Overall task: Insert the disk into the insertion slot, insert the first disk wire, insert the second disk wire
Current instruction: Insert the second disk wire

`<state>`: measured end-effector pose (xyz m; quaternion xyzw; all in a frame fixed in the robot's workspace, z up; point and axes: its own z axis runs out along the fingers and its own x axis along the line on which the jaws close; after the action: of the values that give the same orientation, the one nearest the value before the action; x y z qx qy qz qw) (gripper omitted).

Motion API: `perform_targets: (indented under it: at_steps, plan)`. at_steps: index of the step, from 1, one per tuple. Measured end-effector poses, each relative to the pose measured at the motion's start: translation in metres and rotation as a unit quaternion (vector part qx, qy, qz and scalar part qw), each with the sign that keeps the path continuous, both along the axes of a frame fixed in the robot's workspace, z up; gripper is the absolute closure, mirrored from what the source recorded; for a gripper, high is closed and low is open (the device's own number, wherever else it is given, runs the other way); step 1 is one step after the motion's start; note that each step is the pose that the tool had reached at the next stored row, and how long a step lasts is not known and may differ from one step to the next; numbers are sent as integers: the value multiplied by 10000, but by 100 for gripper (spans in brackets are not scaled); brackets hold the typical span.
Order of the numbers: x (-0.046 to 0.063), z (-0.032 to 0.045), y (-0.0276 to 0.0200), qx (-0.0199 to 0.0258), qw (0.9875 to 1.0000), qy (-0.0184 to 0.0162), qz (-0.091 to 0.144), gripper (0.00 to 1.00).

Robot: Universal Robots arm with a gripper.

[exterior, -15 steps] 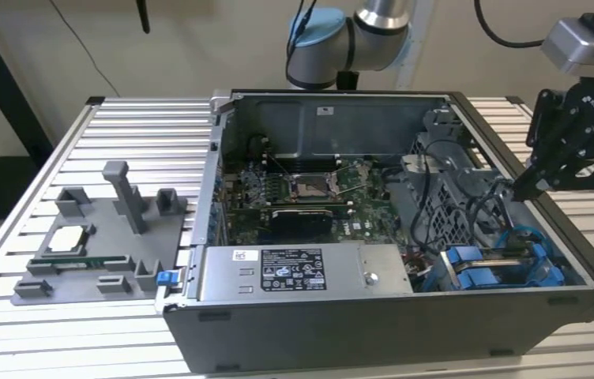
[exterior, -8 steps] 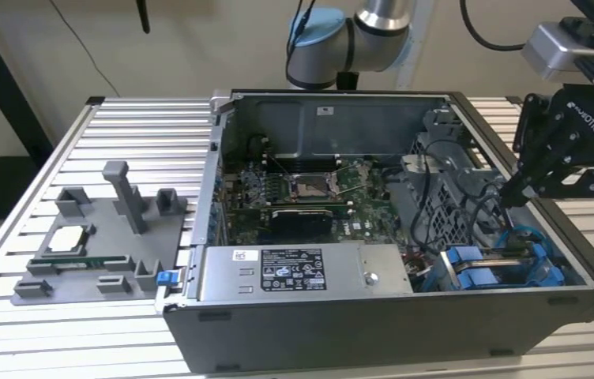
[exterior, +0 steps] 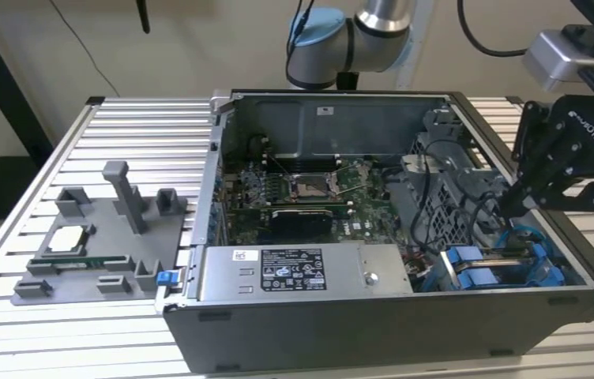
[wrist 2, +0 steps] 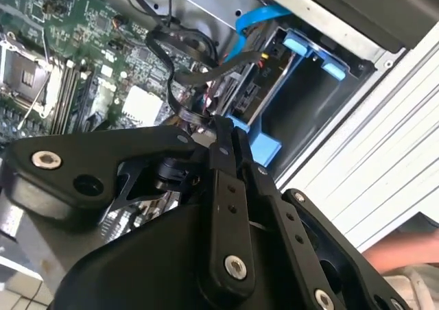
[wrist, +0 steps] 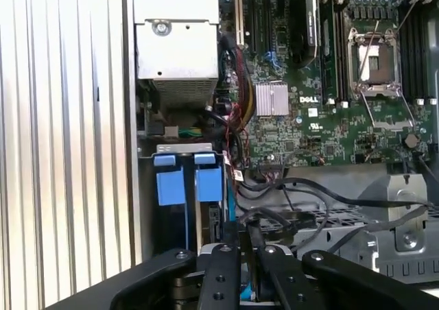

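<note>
The disk (wrist 2: 248,94) stands in the insertion slot (wrist 2: 305,111) at the case's front corner on the exterior view's right. Its blue carrier tabs (wrist: 208,185) stick up beside a second pair (wrist: 169,185); the same blue carrier (exterior: 483,268) shows in the exterior view. My gripper (exterior: 510,207) reaches down into the case just behind the slot (exterior: 550,272). In both wrist views its fingers are pressed together (wrist 2: 223,126) (wrist: 245,233) on a black disk wire (wrist 2: 180,111) that loops off over the board. A blue flat wire (wrist 2: 255,20) runs down to the disk's end.
A grey labelled power-supply box (exterior: 297,272) lies along the case front. The processor socket (exterior: 308,187) sits mid-board. Black cables (wrist: 322,186) cross the grey cage beside the gripper. A grey fixture with parts (exterior: 97,253) rests on the slatted table (exterior: 149,134). A hand (wrist 2: 401,254) shows outside the case.
</note>
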<state>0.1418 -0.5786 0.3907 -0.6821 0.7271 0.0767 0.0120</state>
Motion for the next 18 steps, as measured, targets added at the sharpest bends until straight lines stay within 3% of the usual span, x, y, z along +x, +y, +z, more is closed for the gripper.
perform_targets:
  at_steps: [3, 9, 14, 18]
  plan:
    - [-27, -1, -32, 0, 10000, 0, 25, 100]
    - [-39, -3, -34, -16, 10000, -1, 34, 100]
    - [-44, -21, -48, -75, 10000, -4, 45, 100]
    - [-45, -30, -55, -150, 9999, -3, 75, 100]
